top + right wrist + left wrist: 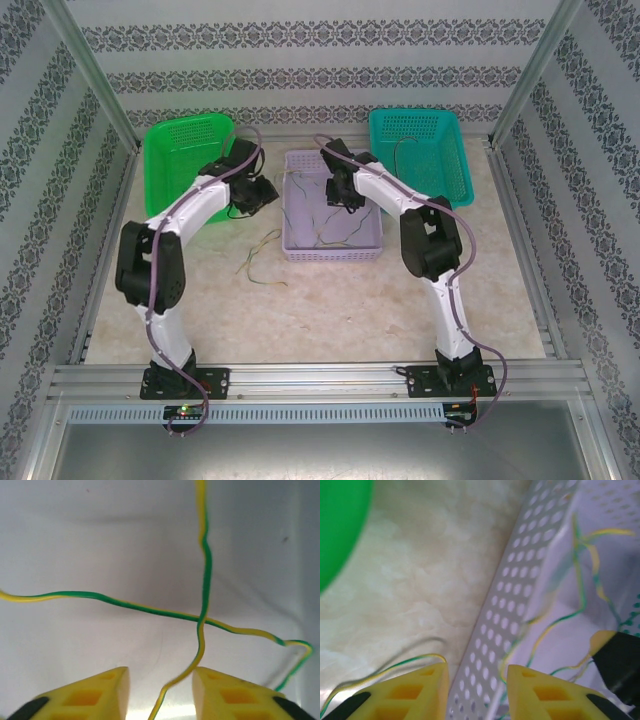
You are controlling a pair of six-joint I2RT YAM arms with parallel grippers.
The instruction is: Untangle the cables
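Note:
Thin yellow-green cables point(335, 232) lie tangled in the lavender basket point(368, 252) at the table's middle. More cables point(262, 258) lie loose on the table to its left. My left gripper point(262, 195) hangs open over the basket's left wall point(517, 580); its jaws point(477, 667) straddle that wall, and one cable point(395, 666) runs across the table to the left finger's tip. My right gripper point(340, 198) is inside the basket, open point(161, 671). Two crossing cables point(202, 615) lie below it, and one of them passes loosely between the fingers.
A green basket point(170, 150) stands at the back left, its rim point(340, 530) close to my left gripper. A teal basket point(440, 140) stands at the back right. Patterned walls and metal rails enclose the table. Bare tabletop lies in front of the baskets.

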